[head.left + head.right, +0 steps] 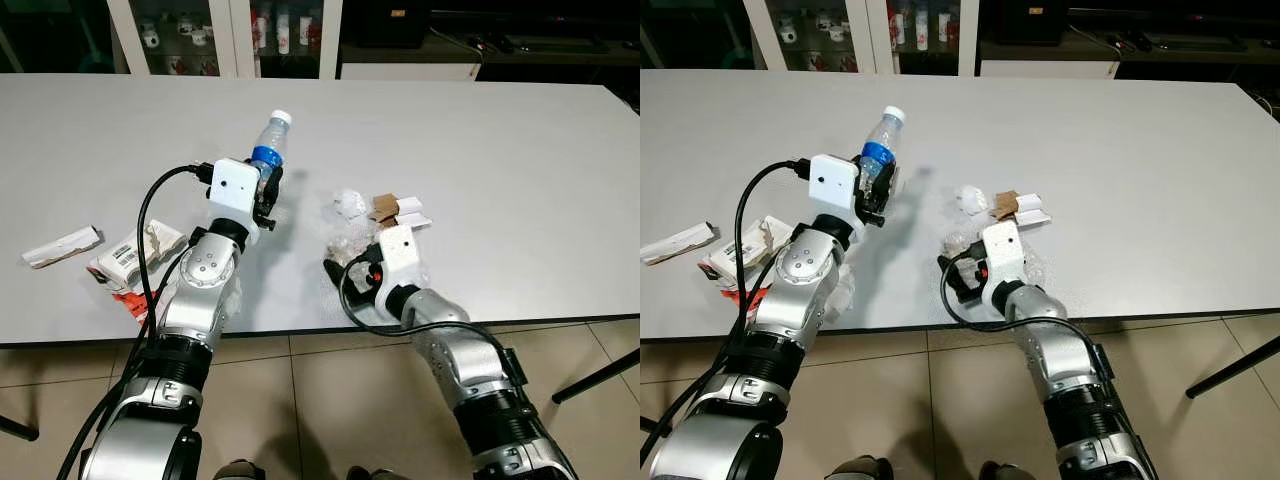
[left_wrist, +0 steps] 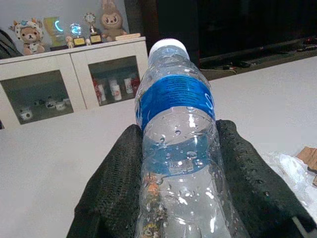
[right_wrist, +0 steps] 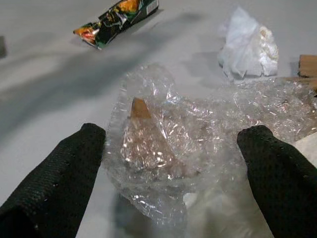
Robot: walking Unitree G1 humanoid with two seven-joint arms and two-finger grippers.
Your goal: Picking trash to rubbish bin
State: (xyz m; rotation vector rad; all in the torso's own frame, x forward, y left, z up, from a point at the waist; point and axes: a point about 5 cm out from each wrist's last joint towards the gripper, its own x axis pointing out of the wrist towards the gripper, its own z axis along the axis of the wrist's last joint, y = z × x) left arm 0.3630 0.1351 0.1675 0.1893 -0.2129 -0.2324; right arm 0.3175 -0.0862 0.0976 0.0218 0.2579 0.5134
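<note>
Currently, on the white matte bench [image 1: 520, 150], far left: a flat rolled paper wrapper [image 1: 62, 246], then a crumpled white packet with dark print [image 1: 135, 252] (text too small to read) and a red scrap [image 1: 128, 298] at the near edge.

Left claw [image 1: 268, 185] is raised above the bench, clamped on a clear plastic bottle [image 1: 270, 142]. Bottle is ribbed, thin-walled, droplets inside, white screw cap, blue band label. Label print is there in the left wrist view but unreadable. Textured black fingers [image 2: 115, 183] press both sides of the bottle body, below the label. Bottle tilts away from the robot.

Right of that, mid-bench: a small crumpled white tissue wad [image 1: 349, 203], brown cardboard scrap [image 1: 384, 207] touching a folded white paper piece [image 1: 411, 215].

Right claw [image 3: 171, 163] is low at the bench, spread wide, fingers either side of a wad of crinkled clear plastic film [image 3: 188, 139]. Film is glossy, creased, with something tan/brown wrapped inside. Neither fingertip [image 3: 86, 144] clearly touches it. Right wrist view also shows a crushed foil snack wrapper [image 3: 116, 20], green/orange/black, printing illegible.

Behind the bench: white glass-door cabinet [image 2: 59, 84] with small cups inside, plush toys [image 2: 29, 33] and trophies on top.
</note>
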